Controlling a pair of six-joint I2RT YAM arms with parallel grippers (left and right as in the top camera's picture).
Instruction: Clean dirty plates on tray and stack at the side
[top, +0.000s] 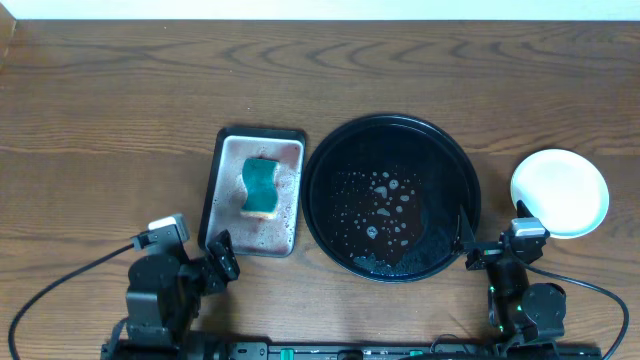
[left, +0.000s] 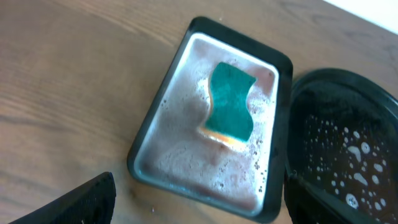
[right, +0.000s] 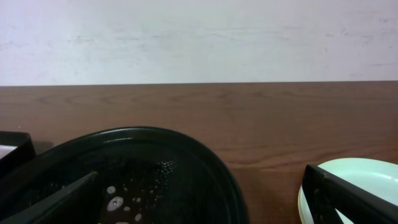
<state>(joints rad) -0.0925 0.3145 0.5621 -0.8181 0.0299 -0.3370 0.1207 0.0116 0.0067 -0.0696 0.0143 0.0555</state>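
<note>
Black tray (top: 330, 225) holds no plates, only suds and water drops. The plates (top: 559, 192) lie on the table just right of it, clean-looking, in one pile; we cannot read the count. The sponge (top: 261, 186) rests in the sponge tray (top: 284, 215), left of the black tray, prob. to contain drips. L gripper (left: 202, 208) hangs spread and empty by the sponge tray's near end. R gripper (right: 199, 202) is spread and empty betw. tray and plates. We judge the task approx. complete.

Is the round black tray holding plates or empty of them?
Empty of plates: the tray shows only water droplets; a pale plate sits outside it.
</note>
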